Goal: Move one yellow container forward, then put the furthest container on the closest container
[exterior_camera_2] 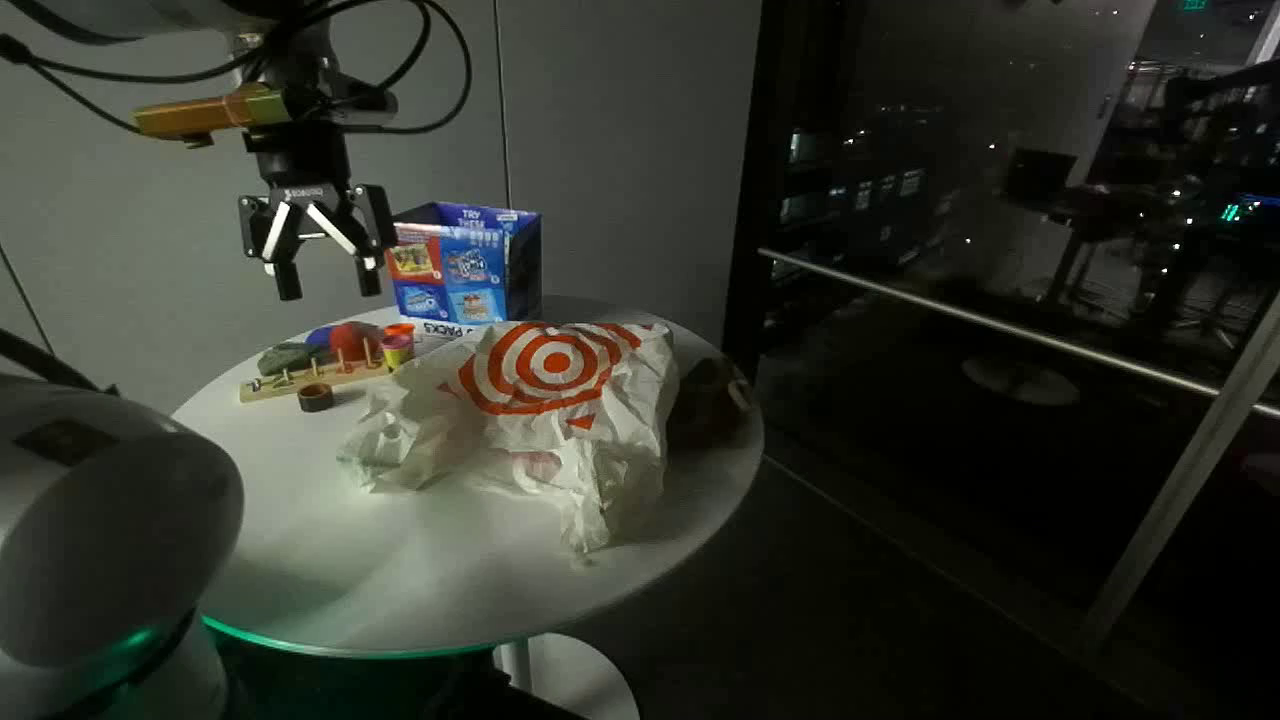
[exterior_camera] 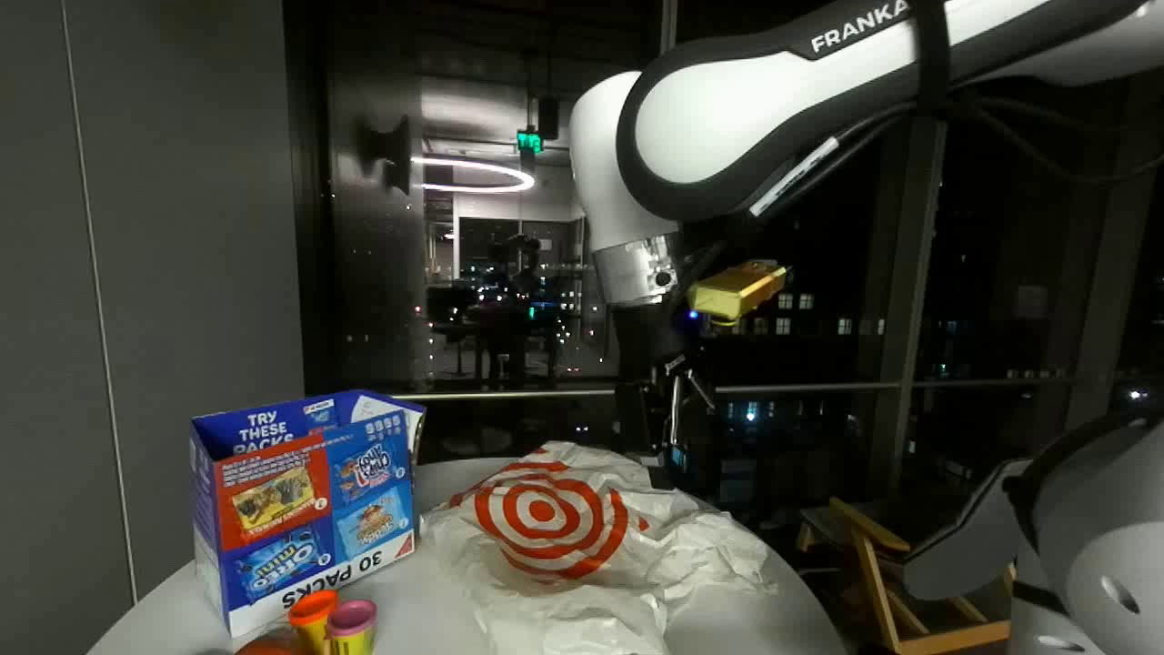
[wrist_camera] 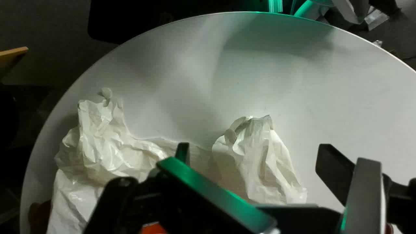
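Two small yellow containers stand close together near the snack box. One has an orange lid and shows in both exterior views (exterior_camera: 312, 629) (exterior_camera_2: 400, 332). The other has a pink lid and also shows in both (exterior_camera: 353, 641) (exterior_camera_2: 396, 355). In an exterior view, the pink-lidded one partly covers the orange-lidded one. My gripper (exterior_camera_2: 329, 283) is open and empty, held above the table, higher than the containers. In the wrist view my gripper (wrist_camera: 259, 157) has its fingers wide apart over the bag and table; neither container shows there.
A crumpled white plastic bag (exterior_camera_2: 555, 410) with red rings covers much of the round table (exterior_camera_2: 420, 570). A blue and red snack box (exterior_camera_2: 460, 270) stands behind the containers. A wooden peg board (exterior_camera_2: 315, 378), a small brown ring (exterior_camera_2: 316, 398) and a red lump (exterior_camera_2: 352, 340) lie beside them.
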`<control>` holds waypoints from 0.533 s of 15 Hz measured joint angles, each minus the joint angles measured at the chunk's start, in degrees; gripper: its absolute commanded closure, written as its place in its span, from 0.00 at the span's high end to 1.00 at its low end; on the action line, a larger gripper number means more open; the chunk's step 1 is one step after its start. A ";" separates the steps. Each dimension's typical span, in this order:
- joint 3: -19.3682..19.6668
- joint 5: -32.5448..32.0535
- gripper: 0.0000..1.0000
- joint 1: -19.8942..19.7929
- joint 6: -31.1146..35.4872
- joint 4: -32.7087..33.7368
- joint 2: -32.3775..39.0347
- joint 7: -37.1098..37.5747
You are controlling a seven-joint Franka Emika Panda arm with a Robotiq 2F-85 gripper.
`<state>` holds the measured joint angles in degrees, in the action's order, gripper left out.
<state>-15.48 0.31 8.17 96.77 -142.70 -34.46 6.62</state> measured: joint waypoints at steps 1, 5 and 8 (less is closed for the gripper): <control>0.00 0.00 1.00 0.00 0.08 0.13 -0.02 0.00; 0.00 0.00 1.00 0.00 0.08 0.60 -0.22 0.00; 0.00 0.00 1.00 0.00 0.08 0.60 -0.22 0.00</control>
<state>-15.48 0.31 8.17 96.85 -142.10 -34.69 6.62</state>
